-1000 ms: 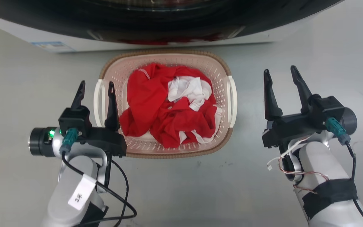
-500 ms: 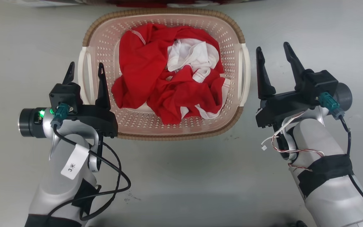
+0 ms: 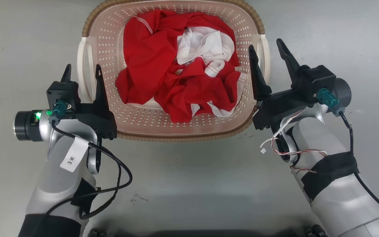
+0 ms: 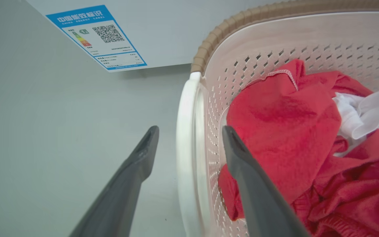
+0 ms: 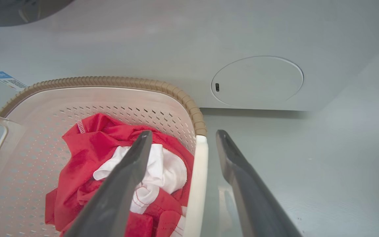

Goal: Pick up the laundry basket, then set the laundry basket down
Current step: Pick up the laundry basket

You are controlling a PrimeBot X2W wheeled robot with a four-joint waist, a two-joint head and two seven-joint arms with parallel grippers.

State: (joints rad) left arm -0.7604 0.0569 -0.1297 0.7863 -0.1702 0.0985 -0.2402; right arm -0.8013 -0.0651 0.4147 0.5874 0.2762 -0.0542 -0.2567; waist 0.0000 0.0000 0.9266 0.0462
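Note:
The laundry basket (image 3: 183, 137) sits on the grey floor, cream-pink and perforated with a brown rim, holding red and white clothes (image 3: 176, 72). My left gripper (image 3: 82, 72) is open and straddles the white left handle (image 3: 84, 65), one finger outside the basket and one inside. In the left wrist view the handle (image 4: 188, 148) runs between the fingers of that gripper (image 4: 190, 130). My right gripper (image 3: 265, 46) is open astride the right handle (image 3: 265, 57). In the right wrist view its inner finger lies over the clothes, and the handle (image 5: 198, 171) lies inside the right gripper (image 5: 183, 133).
The white front of the washing machine stands just behind the basket, with a blue energy label (image 4: 100, 36) at the left and a round cover (image 5: 257, 80) at the right. Grey floor (image 3: 189, 184) lies open in front of the basket.
The head camera has tipped down, so the machine has left its view. My right gripper has moved left, from beside the basket to astride the right handle. The left gripper stays astride its handle.

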